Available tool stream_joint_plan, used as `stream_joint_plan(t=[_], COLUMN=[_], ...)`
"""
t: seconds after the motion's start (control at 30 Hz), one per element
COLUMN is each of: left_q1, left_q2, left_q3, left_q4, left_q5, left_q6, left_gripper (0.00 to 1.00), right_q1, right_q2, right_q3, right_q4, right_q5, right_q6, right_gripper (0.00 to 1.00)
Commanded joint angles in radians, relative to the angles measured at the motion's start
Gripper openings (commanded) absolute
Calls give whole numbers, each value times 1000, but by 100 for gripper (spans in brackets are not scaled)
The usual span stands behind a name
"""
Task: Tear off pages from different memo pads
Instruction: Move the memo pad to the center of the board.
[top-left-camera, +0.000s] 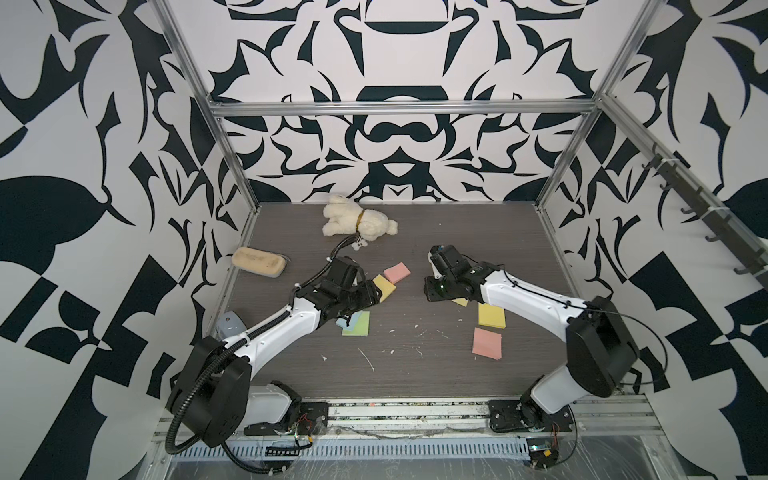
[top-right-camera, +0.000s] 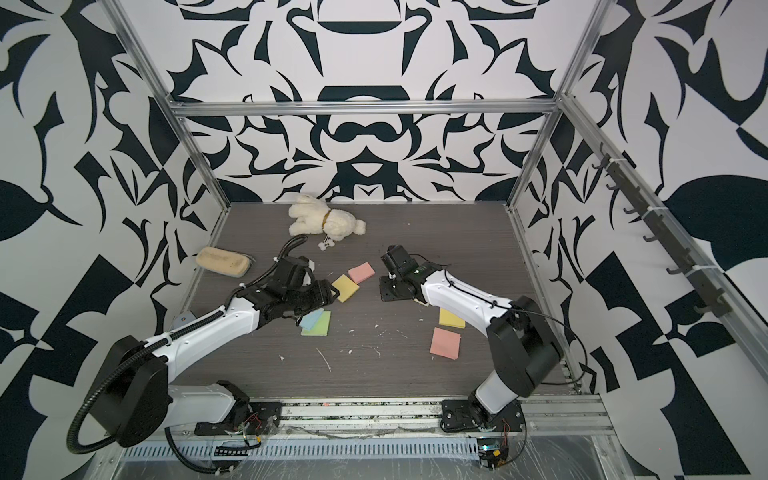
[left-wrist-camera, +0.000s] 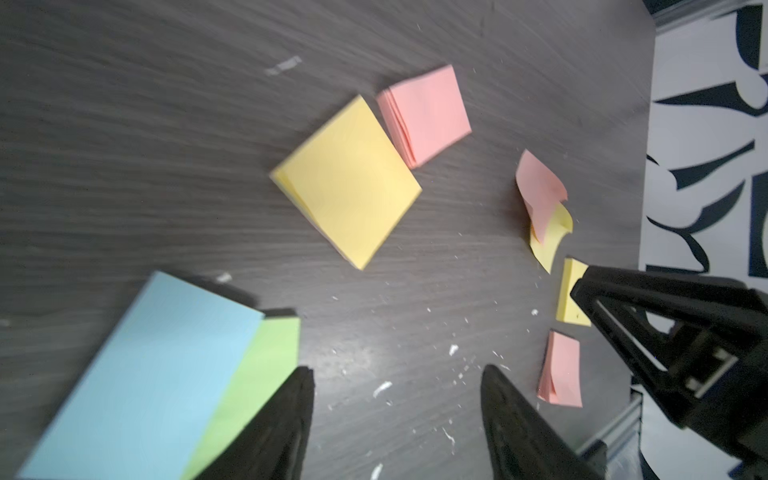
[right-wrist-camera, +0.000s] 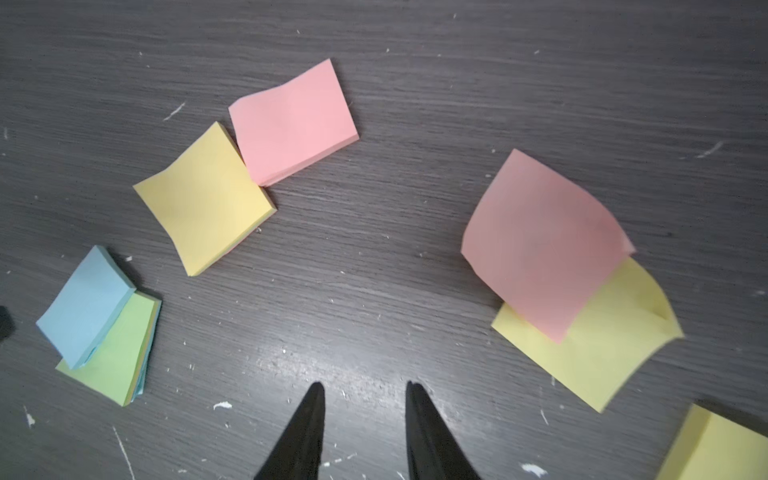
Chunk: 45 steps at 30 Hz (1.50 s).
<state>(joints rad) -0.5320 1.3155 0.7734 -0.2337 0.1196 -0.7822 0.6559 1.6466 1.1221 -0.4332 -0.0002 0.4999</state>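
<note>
The left gripper (left-wrist-camera: 395, 370) sits closest in its wrist view. Its black fingers (left-wrist-camera: 291, 419) are spread wide over bare grey table (left-wrist-camera: 124, 124) and pinch nothing. The yellow memo pad (left-wrist-camera: 347, 183) lies flat just ahead of those fingers. In both top views the gripper's tip overlaps that pad's edge, though whether it touches cannot be told. The pink memo pad (left-wrist-camera: 428, 112) lies just beside the yellow memo pad on its far side, their corners almost meeting. On the yellow memo pad's near side, toward the left arm, the blue memo pad (right-wrist-camera: 85, 307) rests askew on top of the green memo pad (right-wrist-camera: 120, 357). The right gripper (right-wrist-camera: 365, 384) is across from the yellow memo pad, its jaws parted with a clear gap and nothing between them. Past that gripper, well apart from the yellow memo pad, a curled pink page (right-wrist-camera: 540, 245) lies partly over a curled yellow page (right-wrist-camera: 602, 345). Farther that way lie a yellow stack (top-left-camera: 491, 316) and a pink stack (top-left-camera: 487, 343), flat and just beside each other. Well behind the yellow memo pad, a plush bear (top-left-camera: 357, 218) lies on its side by the back wall. A tan block (top-left-camera: 258, 261) sits well off near the left wall.
</note>
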Motion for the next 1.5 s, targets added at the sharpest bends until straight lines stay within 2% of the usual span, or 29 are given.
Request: stream_joint_plan(t=[0.0, 0.17, 0.53, 0.87, 1.0, 1.23, 1.47], left_q1=[60, 91, 125, 186, 201, 200, 180], left_q2=[-15, -33, -78, -68, -54, 6, 34], left_q3=[2, 17, 34, 72, 95, 71, 44], left_q4=[-45, -62, -83, -76, -73, -16, 45], left_q5=[24, 1, 0, 14, 23, 55, 92], left_q6=[63, 82, 128, 170, 185, 151, 84], left_gripper=[67, 66, 65, 65, 65, 64, 63], right_q1=[50, 125, 162, 214, 197, 88, -2], right_q2=[105, 252, 432, 636, 605, 475, 611], right_q3=[124, 234, 352, 658, 733, 672, 856], right_q4=[53, 81, 94, -36, -115, -136, -182], right_q5=[-17, 1, -36, -51, -85, -90, -52], right_q6=[29, 86, 158, 76, -21, -74, -72], right_gripper=[37, 37, 39, 39, 39, 40, 40])
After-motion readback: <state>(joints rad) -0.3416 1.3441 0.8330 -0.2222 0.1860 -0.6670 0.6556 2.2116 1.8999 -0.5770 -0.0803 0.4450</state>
